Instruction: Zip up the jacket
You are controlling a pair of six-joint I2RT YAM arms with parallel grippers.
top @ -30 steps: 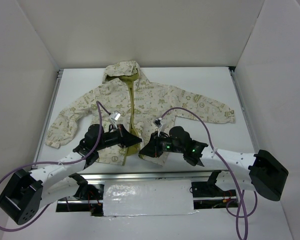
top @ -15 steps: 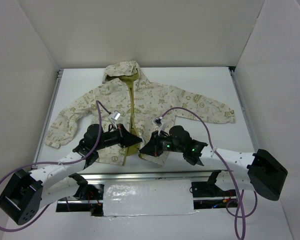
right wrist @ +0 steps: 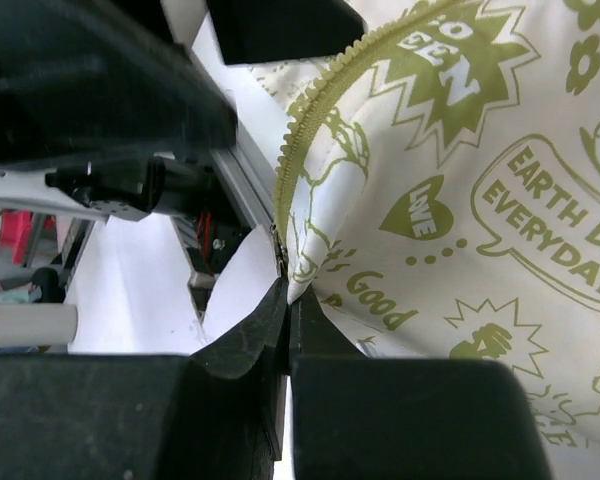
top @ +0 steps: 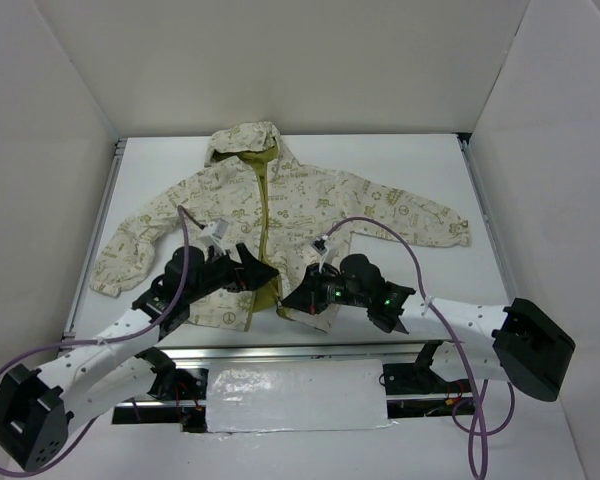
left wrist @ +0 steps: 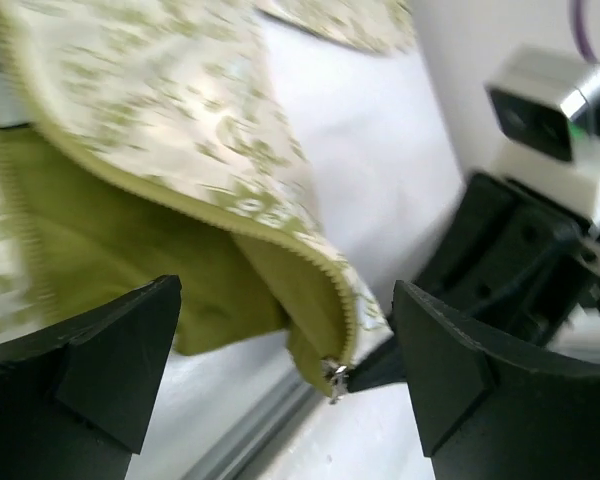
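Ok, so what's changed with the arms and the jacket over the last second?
The left claw opened wide, letting go of the zipper edge of the jacket, and its arm swung slightly leftward. The right claw finished closing on the bottom end of the zipper edge. The jacket stayed spread flat, and the right arm stayed put.

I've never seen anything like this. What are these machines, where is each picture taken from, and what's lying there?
The machines are robot arms, a left arm and a right arm, each ending in a two-finger gripper. The wide picture looks down from above and behind them; the two close-ups come from cameras on their wrists. On the white table lies a small hooded jacket, its front open at the bottom. The right gripper is shut on its bottom zipper corner; the left gripper is open, holding nothing.
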